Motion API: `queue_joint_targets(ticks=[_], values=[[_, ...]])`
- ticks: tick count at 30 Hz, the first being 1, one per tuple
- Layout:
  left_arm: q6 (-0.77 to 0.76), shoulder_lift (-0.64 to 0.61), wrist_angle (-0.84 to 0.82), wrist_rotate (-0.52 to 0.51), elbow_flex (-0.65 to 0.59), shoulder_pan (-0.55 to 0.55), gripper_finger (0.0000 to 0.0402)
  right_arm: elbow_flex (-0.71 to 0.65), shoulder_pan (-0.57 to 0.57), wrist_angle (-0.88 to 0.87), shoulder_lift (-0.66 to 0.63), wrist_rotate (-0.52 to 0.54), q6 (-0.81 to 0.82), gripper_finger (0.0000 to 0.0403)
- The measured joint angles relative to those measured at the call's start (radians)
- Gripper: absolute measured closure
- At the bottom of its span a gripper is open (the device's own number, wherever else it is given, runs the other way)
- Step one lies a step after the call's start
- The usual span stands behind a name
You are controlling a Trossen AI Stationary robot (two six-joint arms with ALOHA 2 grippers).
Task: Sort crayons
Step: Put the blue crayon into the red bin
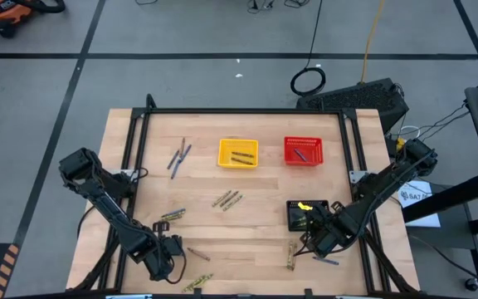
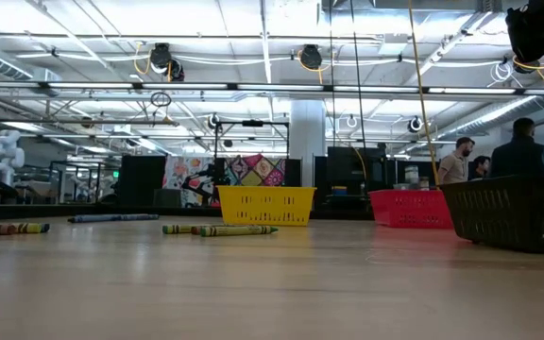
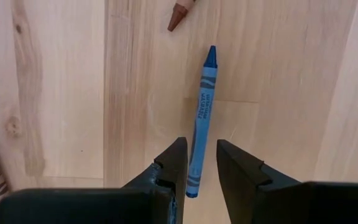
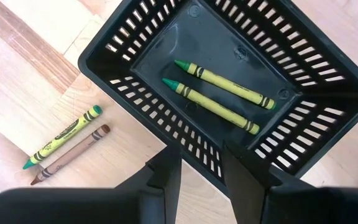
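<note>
Crayons lie scattered on the wooden table point(image 1: 247, 224). My left gripper point(image 3: 202, 163) is low over the near left of the table and open. Its fingers stand on either side of the blunt end of a blue crayon point(image 3: 202, 106) that lies flat on the wood, with bare wood showing beside it. A brown crayon tip point(image 3: 179, 15) lies just beyond. My right gripper point(image 4: 202, 168) is open and empty above the near wall of the black basket point(image 4: 135, 81), which holds two yellow-green crayons point(image 4: 219, 93). The gripper also shows in the high view point(image 1: 318, 238).
A yellow basket point(image 1: 238, 153) and a red basket point(image 1: 303, 151) stand at the far middle, each holding crayons. Blue-purple crayons point(image 1: 178, 156) lie far left and olive ones point(image 1: 226, 199) in the middle. A yellow-green and a brown crayon point(image 4: 70, 155) lie beside the black basket. People stand in the room point(image 2: 518, 151).
</note>
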Motion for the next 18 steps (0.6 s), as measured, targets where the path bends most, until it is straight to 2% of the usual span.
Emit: queue_joint_targets(ticks=[14, 18], values=[[-0.001, 0.000, 0.008, 0.017, -0.001, 0.000, 0.0316, 0.000, 0.000, 0.000, 0.000, 0.000, 0.000, 0.0300], [-0.002, 0.000, 0.060, 0.025, -0.035, 0.000, 0.0316, 0.000, 0.000, 0.000, 0.000, 0.000, 0.000, 0.0300]])
